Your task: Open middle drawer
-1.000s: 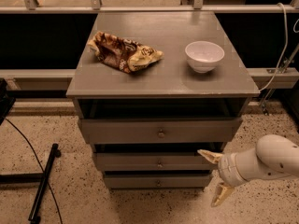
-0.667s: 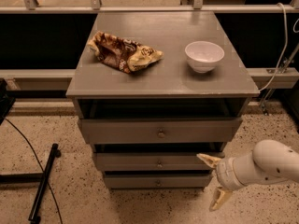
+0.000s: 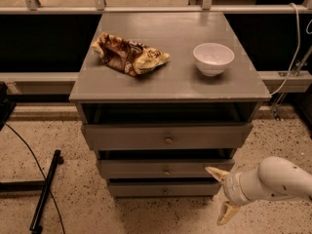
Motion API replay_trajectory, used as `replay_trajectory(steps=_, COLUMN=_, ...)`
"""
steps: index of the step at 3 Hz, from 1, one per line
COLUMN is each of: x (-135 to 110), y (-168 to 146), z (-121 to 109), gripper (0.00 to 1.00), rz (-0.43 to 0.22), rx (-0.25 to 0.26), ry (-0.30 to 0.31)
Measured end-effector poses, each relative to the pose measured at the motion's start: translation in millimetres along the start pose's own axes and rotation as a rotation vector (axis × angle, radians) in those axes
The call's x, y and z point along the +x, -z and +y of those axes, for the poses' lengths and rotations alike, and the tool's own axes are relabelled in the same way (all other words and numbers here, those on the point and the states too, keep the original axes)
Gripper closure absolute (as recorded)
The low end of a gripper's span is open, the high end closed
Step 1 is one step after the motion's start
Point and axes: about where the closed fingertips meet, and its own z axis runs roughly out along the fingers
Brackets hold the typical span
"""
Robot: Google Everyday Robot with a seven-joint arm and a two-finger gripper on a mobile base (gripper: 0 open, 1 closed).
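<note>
I judge the job barely begun: the middle drawer [image 3: 141, 168], second down in the cabinet [image 3: 170, 89], looks shut, its knob [image 3: 166, 171] untouched. My gripper [image 3: 222, 193] hangs near its right end, fingers [image 3: 217, 172] spread wide, holding nothing. Up top, the white bowl [image 3: 213, 57] looks empty beside a crumpled snack bag [image 3: 129, 54]; I can't see inside any drawer.

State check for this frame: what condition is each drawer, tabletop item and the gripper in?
middle drawer: looks closed, knob not gripped.
top drawer: looks closed.
bottom drawer: looks closed.
bowl: upright, looks empty.
snack bag: crumpled, lying on the cabinet top.
gripper: open, holding nothing, low by the middle drawer's right end.
</note>
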Motion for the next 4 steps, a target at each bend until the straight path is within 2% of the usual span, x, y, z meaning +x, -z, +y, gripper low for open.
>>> replay_trajectory(steps=1, x=-9.2, y=9.8, z=18.5, gripper=0.0, rz=0.005, rx=-0.003, ry=0.012)
replay_trajectory(steps=2, x=-35.2, y=25.3, z=63.7, gripper=0.0, rz=0.023, rx=0.007, ry=0.046)
replay_trajectory(steps=3, x=-35.2, y=25.3, z=63.7, gripper=0.0, rz=0.023, rx=0.007, ry=0.046)
replay_trajectory(steps=4, x=-29.5, y=16.6, z=50.3, gripper=0.0, rz=0.001, rx=0.019, ry=0.048)
